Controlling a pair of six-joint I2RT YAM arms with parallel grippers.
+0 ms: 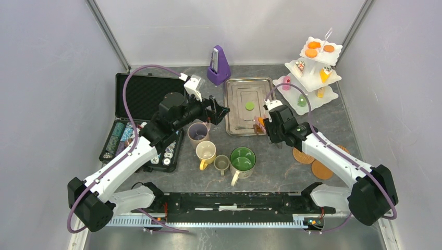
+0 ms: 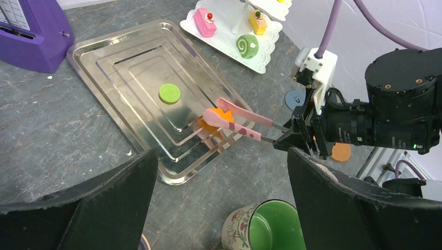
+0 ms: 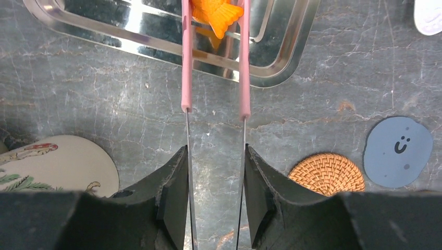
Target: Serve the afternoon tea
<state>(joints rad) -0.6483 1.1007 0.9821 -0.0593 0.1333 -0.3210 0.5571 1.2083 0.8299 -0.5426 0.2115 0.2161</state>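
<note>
My right gripper (image 3: 215, 156) is shut on pink-tipped metal tongs (image 3: 186, 62), which pinch an orange toy pastry (image 3: 216, 13) over the near right corner of the steel tray (image 1: 234, 91). A green round pastry (image 2: 169, 92) lies in the tray's middle. More pastries sit on the white three-tier stand (image 1: 312, 75) at the back right. My left gripper (image 1: 219, 110) hangs open and empty above the mauve mug (image 1: 198, 133). The yellow mug (image 1: 206, 152), the olive mug (image 1: 222, 164) and the big green mug (image 1: 242, 160) stand in front of it. Two cork coasters (image 1: 303, 155) lie under my right arm.
A purple metronome (image 1: 219, 65) stands behind the tray. An open black case (image 1: 146, 94) with poker chips (image 1: 121, 136) fills the left side. A blue smiley coaster (image 3: 397, 151) lies beside a cork coaster (image 3: 327, 173). Grey walls close in three sides.
</note>
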